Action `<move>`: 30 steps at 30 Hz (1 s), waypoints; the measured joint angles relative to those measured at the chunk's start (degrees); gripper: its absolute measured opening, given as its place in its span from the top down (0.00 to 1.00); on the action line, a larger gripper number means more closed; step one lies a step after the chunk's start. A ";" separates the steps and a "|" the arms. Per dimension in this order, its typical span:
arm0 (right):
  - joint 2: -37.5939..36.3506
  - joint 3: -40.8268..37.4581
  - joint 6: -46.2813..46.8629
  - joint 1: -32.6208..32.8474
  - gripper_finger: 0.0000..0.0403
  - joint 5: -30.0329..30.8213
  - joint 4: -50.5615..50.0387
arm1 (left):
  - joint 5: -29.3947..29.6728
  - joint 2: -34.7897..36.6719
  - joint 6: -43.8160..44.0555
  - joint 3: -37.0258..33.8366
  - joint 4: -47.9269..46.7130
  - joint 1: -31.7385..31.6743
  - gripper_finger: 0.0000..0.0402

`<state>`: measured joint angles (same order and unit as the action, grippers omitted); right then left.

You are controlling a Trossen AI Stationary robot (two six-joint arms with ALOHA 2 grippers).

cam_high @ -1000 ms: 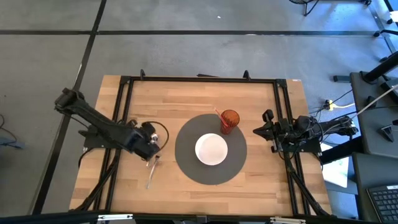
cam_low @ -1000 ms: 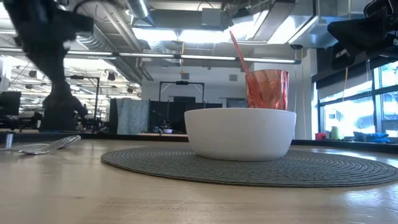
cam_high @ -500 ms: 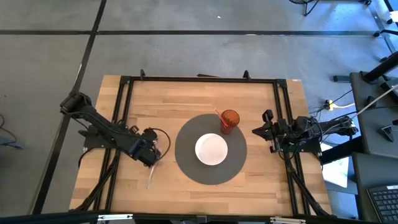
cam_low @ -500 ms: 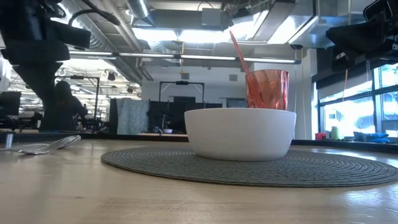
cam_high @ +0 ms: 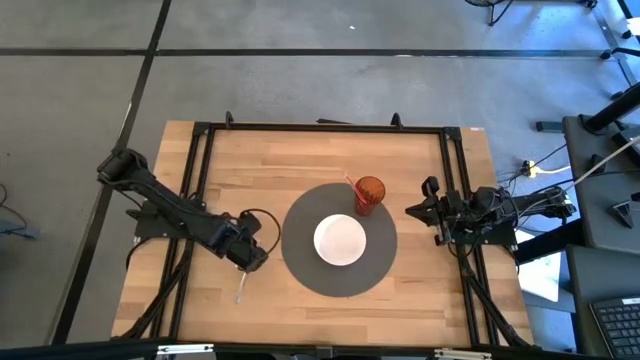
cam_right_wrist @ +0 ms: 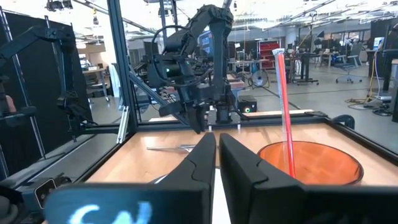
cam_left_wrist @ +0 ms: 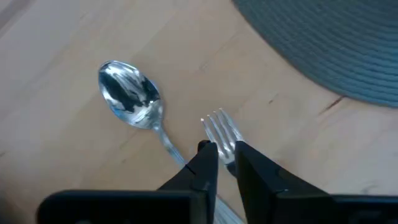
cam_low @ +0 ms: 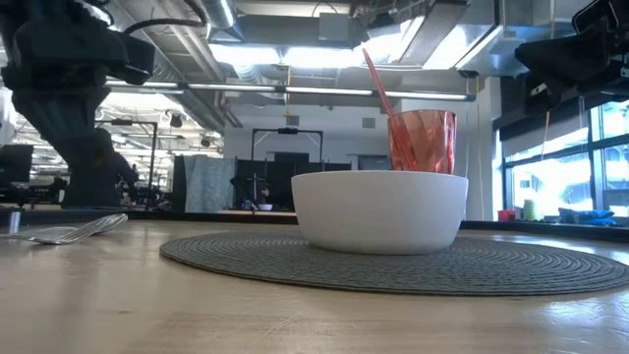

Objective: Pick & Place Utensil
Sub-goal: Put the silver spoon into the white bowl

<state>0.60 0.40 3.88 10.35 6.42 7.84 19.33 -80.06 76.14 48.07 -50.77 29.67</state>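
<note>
left gripper low over the cutlery

while the right gripper [cam_high: 412, 211] waits at the table's right edge with its fingers pressed together, the left gripper [cam_left_wrist: 222, 152] hangs just over the fork [cam_left_wrist: 222, 132] on the bare wood, left of the round grey placemat [cam_high: 300, 262]. its fingers stand slightly apart, one on each side of the fork's neck, gripping nothing. the spoon [cam_left_wrist: 132, 101] lies just beside the fork. on the mat sit a white bowl [cam_high: 340, 240] and a red cup [cam_high: 369, 194] with a straw [cam_low: 376, 85].
</note>
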 joint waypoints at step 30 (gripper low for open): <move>0.00 0.00 0.17 0.02 0.94 -0.63 -0.47 | -10.89 -10.93 -6.98 -5.80 2.31 -10.03 0.61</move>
<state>0.60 0.40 4.05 10.37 5.79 7.36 8.44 -90.99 69.16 42.27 -48.46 19.64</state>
